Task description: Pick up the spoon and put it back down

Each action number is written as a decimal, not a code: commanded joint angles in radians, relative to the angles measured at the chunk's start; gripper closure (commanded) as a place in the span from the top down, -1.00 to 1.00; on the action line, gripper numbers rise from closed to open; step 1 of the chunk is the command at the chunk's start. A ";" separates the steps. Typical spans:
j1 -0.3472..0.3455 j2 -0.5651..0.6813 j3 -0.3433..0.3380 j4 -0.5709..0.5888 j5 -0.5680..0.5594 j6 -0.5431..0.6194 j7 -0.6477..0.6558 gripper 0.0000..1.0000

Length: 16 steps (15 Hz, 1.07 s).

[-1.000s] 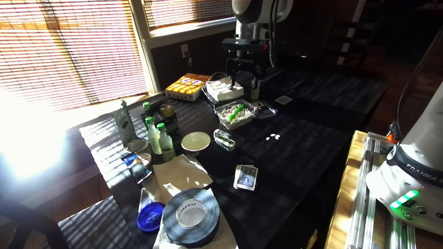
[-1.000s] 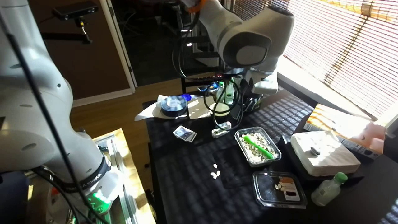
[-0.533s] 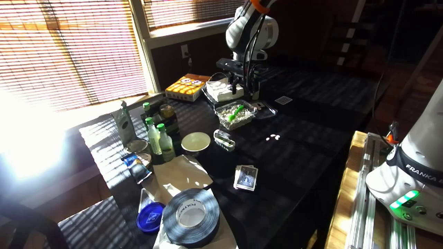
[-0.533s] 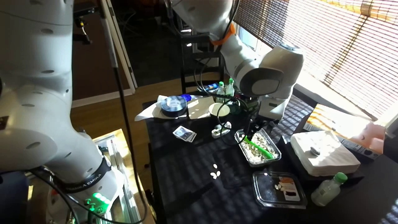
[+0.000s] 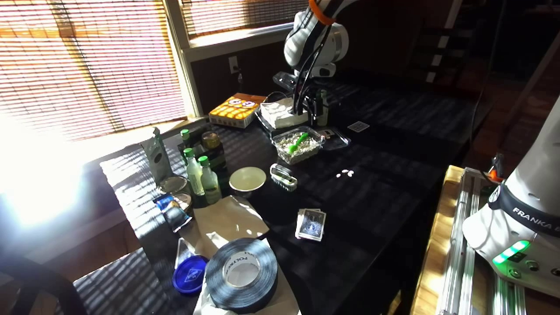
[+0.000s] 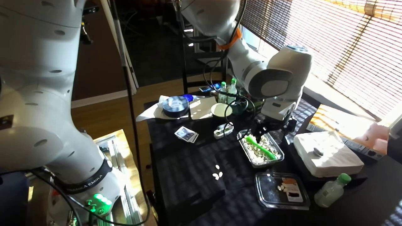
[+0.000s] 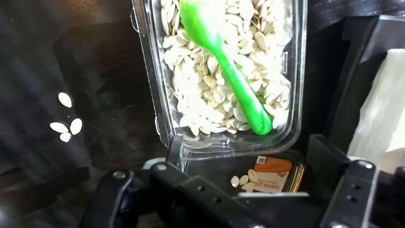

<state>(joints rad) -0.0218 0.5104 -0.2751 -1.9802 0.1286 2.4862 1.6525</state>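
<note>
You had the gripper (image 7: 248, 148) above one end of the seed container (image 7: 299, 79), its jaws standing fully apart. In the wrist view, the fingers (image 7: 326, 156) showed at the left and right of the container's lower end; you could not tell whether either one touched the rim. The green spoon (image 7: 243, 88) lay inside the container, slantwise on top of the pumpkin seeds (image 7: 193, 101). Its handle end was at the container's lower right corner, and its scoop end, partly lost in glare, lay toward the container's upper end.

Just past the container's lower end, you had the lid (image 7: 218, 172), carrying an orange-and-white label (image 7: 273, 167) and a few loose seeds (image 7: 252, 175). To the left of the container, well apart from its wall, four stray seeds (image 7: 76, 126) lay on the dark table (image 7: 31, 63). To the right of the container, you had a stack of white napkins (image 7: 379, 126) in a black holder (image 7: 368, 44).

In an exterior view, you had an orange box (image 6: 355, 130) and a green-capped bottle (image 6: 329, 193) to the right of the container. In both exterior views, a small clear item (image 5: 283, 177) lay near the container; a pale bowl (image 5: 247, 178) stood farther from the container, a pile of playing cards (image 5: 311, 225) farther still, and a roll of tape (image 5: 214, 275) farthest of these.
</note>
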 commanded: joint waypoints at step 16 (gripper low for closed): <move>-0.408 0.029 0.421 -0.122 0.569 0.322 -0.980 0.57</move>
<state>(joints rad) -0.5016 0.5222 0.2166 -2.1003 0.5960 2.7867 0.7420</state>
